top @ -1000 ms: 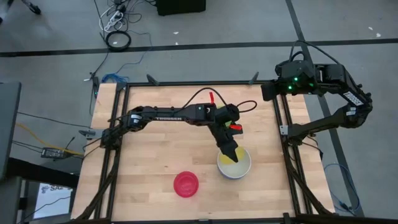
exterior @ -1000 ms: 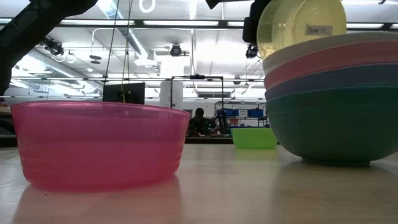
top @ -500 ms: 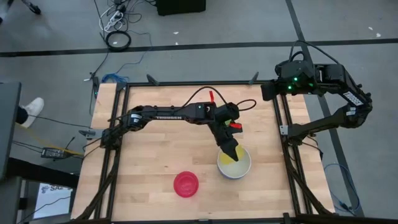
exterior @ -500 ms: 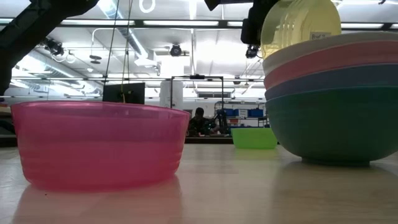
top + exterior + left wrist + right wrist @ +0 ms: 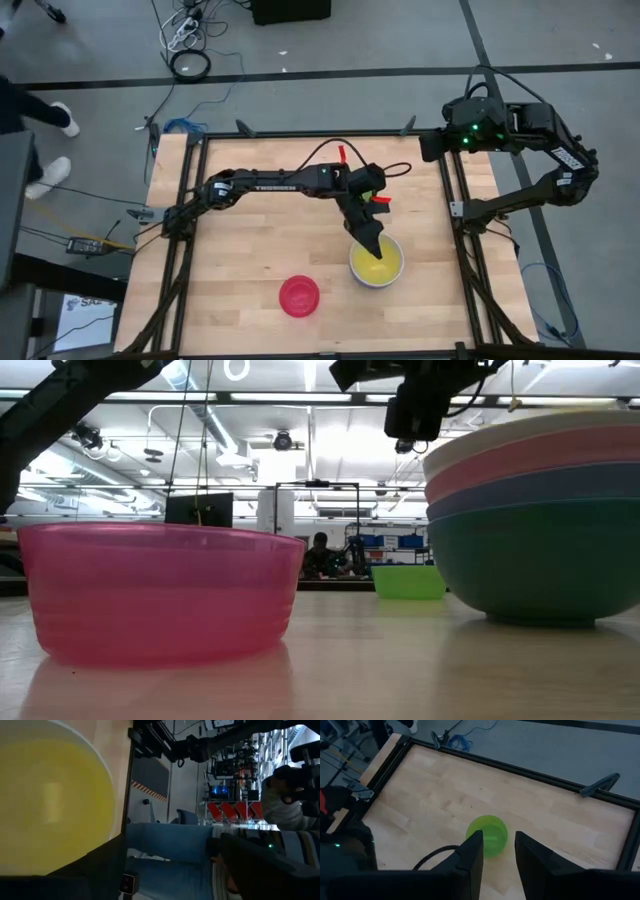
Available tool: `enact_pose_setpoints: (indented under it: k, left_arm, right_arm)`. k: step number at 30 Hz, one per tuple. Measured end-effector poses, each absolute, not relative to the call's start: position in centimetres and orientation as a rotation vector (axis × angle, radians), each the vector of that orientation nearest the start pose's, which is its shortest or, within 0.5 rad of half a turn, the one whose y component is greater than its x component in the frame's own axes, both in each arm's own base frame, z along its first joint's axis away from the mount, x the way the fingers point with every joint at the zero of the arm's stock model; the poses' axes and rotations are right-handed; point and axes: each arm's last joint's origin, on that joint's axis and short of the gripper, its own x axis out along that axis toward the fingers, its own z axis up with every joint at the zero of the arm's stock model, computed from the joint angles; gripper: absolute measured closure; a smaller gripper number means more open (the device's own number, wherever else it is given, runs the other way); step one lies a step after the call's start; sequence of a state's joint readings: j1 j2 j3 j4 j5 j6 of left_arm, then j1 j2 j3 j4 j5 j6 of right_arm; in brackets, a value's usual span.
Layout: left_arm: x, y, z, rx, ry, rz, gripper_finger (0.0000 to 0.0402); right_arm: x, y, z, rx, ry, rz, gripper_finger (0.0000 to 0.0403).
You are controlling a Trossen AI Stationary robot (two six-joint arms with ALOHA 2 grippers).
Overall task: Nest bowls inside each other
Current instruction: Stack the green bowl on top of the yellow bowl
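Wooden table (image 5: 250, 260) holds one bowl stack (image 5: 540, 510), yellow bowl (image 5: 375, 267) inside. One red bowl (image 5: 299, 296) near. One lime bowl (image 5: 487, 836) apart. Left gripper (image 5: 371, 246) above stack, fingers wide, holding nothing. Right gripper (image 5: 497, 855) off table, fingers partly apart, nothing between.

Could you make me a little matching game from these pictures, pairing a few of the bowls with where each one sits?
Things:
1. yellow bowl
2. red bowl
3. lime green bowl
4. teal green bowl

Places:
A. bottom of the stack
B. alone near the table's front edge
C. top of the stack, under the left end effector
D. alone on the table, seen from the right wrist

Pairs: 1-C, 2-B, 3-D, 4-A
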State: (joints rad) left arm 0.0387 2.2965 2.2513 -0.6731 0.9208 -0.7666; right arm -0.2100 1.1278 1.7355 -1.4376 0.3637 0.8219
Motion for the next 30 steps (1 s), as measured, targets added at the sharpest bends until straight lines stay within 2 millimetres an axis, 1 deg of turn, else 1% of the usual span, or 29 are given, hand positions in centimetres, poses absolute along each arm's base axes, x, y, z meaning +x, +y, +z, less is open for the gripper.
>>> enact_pose_setpoints:
  k: [4,10,12,14,17,18,20,22,25,28,30]
  left_arm:
    - [50.7,-0.3,29.4,-1.034,0.969,-0.566,0.0075]
    - [50.5,0.7,29.5,-1.079,0.994,-0.655,0.0075]
    - [50.3,1.7,29.4,-1.101,1.003,-0.651,0.0076]
    - [50.0,3.1,29.2,-1.129,1.021,-0.617,0.0076]
    - [48.6,5.4,29.0,-1.151,1.075,-0.549,0.0076]
    - [47.7,6.1,29.3,-1.138,1.093,-0.515,0.0076]
    - [45.4,7.7,30.9,-1.07,1.122,-0.417,0.0076]
    - [42.7,9.1,33.2,-0.957,1.139,-0.296,0.0076]
    - [38.7,11.0,36.7,-0.802,1.162,-0.067,0.0076]
    - [34.4,12.2,40.2,-0.685,1.127,0.184,0.0076]
    - [31.6,12.4,42.8,-0.653,1.047,0.304,0.0076]
  right_arm:
    - [13.3,-3.9,46.1,0.687,0.565,-0.848,0.0302]
    - [13.3,-3.9,46.1,0.686,0.565,-0.849,0.0302]
    - [13.6,-3.9,46.0,0.684,0.575,-0.852,0.0302]
    - [14.1,-4.1,45.8,0.675,0.591,-0.854,0.0302]
    - [15.4,-4.3,45.3,0.646,0.637,-0.857,0.0302]
    - [15.9,-4.4,45.1,0.633,0.654,-0.857,0.0302]
    - [16.8,-4.6,44.7,0.604,0.692,-0.857,0.0302]
    - [17.8,-4.9,44.3,0.573,0.726,-0.863,0.0302]
    - [18.9,-5.3,43.6,0.532,0.775,-0.87,0.0302]
    - [20.5,-5.9,42.6,0.571,0.857,-0.817,0.0302]
    - [22.0,-6.5,41.5,0.639,0.94,-0.745,0.0302]
